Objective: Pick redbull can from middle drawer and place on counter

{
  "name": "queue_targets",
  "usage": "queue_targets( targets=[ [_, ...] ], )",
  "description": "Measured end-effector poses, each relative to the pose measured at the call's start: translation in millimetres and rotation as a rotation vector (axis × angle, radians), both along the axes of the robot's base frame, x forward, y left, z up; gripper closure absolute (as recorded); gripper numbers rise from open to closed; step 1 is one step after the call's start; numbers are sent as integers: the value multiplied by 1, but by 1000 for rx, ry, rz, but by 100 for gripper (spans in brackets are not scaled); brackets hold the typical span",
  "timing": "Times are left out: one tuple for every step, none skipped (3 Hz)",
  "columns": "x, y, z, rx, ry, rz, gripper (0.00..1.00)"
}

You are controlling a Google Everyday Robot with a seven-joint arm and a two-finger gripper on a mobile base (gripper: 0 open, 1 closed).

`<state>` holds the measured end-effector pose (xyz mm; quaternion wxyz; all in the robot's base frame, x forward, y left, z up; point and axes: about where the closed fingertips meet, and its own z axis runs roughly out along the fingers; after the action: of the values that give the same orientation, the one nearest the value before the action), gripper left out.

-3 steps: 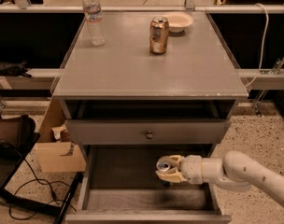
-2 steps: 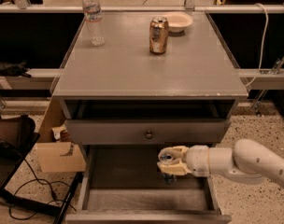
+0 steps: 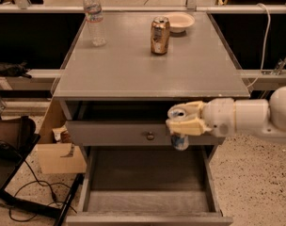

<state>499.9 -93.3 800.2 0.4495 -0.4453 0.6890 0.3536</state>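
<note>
My gripper (image 3: 184, 119) is shut on the redbull can (image 3: 179, 139), a slim blue-and-silver can with a silver top. It holds the can upright in the air in front of the partly open top drawer's front, above the right side of the open middle drawer (image 3: 147, 173). The can is just below the level of the counter (image 3: 147, 65). The drawer's dark floor shows nothing lying on it. My white arm (image 3: 256, 117) reaches in from the right.
On the counter stand a gold-copper can (image 3: 160, 35), a clear water bottle (image 3: 94, 18) and a white bowl (image 3: 179, 21). The top drawer front has a small knob (image 3: 150, 136). A cardboard box (image 3: 58, 149) and cables lie on the floor at the left.
The gripper has lifted the redbull can up out of the middle drawer, from near the drawer floor to the height of the top drawer front.
</note>
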Motion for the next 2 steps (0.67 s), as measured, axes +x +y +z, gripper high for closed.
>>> queue_targets(
  targets=[
    [38, -8, 108, 35, -73, -64, 100],
    [73, -18, 165, 61, -121, -165, 100]
  ],
)
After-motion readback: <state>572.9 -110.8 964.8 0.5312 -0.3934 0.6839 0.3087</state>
